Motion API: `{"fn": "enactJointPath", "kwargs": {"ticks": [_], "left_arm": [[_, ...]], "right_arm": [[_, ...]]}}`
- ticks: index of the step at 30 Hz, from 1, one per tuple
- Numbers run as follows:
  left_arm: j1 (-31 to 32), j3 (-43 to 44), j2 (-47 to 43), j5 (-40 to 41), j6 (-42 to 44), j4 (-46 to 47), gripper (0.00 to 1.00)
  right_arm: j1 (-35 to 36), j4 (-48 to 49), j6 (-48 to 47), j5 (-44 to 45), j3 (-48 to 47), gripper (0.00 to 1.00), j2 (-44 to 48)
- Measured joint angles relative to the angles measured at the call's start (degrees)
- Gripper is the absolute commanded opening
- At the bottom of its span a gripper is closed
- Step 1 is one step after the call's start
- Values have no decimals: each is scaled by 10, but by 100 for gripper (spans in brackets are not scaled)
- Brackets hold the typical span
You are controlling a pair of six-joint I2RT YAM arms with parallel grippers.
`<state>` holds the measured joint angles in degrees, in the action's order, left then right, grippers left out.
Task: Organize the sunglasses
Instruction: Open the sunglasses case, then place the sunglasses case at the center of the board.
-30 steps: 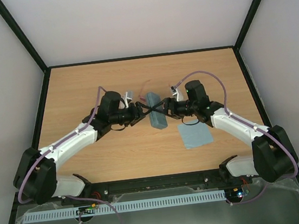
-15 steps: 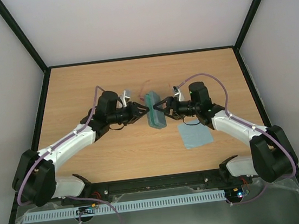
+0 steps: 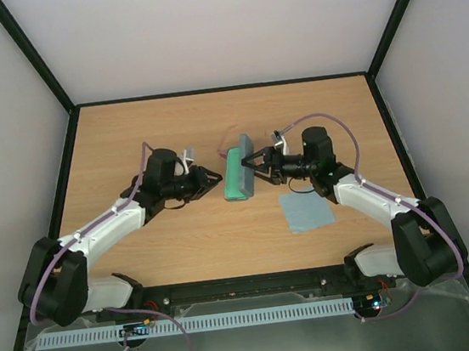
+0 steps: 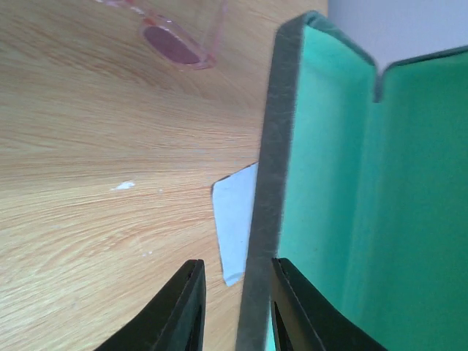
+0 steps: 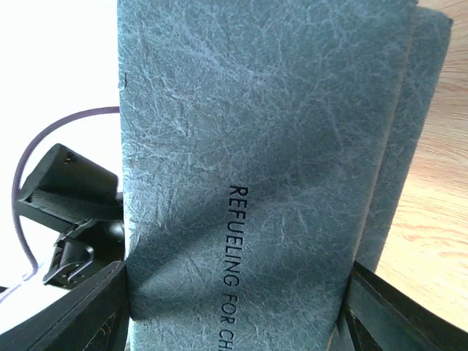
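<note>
With the right gripper (image 3: 256, 162) clamping the case (image 3: 236, 175) and the left gripper (image 4: 238, 268) narrow astride its rim (I cannot tell if it pinches), a slip could snap it shut.

You've got soft, even overhead light on the table (image 3: 126, 129), faint shadows. Right-wrist view: bkgd left of the case (image 5: 256, 146) blows out white. Left-wrist: sunglasses (image 4: 174, 45) left of case slightly soft, wood grain sharp.
</note>
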<state>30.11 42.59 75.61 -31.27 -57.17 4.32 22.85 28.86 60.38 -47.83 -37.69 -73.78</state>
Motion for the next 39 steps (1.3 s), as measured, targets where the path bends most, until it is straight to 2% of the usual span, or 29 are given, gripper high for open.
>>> {"fn": "enactJointPath", "kwargs": {"ticks": [8, 13, 20, 27, 29, 34, 39], "left_arm": [[-27, -6, -15, 0, 8, -24, 32], [-91, -6, -56, -8, 34, -61, 37], [-216, -6, -99, -28, 86, -116, 37], [-243, -39, -104, -47, 107, -128, 37], [-244, -50, -105, -50, 108, -129, 37], [-244, -62, -106, -54, 108, -128, 37], [-244, -73, -106, -57, 106, -110, 37]], "right_arm": [[-1, 16, 5, -12, 0, 19, -3], [6, 40, 3, -16, 10, 19, -35], [73, 75, -5, -10, 9, 19, -143], [124, 139, -5, -15, -31, 20, -278], [131, 150, -8, -17, -52, 25, -306], [132, 144, -34, -16, -102, 46, -348], [132, 105, -76, -14, -136, 57, -358]]}}
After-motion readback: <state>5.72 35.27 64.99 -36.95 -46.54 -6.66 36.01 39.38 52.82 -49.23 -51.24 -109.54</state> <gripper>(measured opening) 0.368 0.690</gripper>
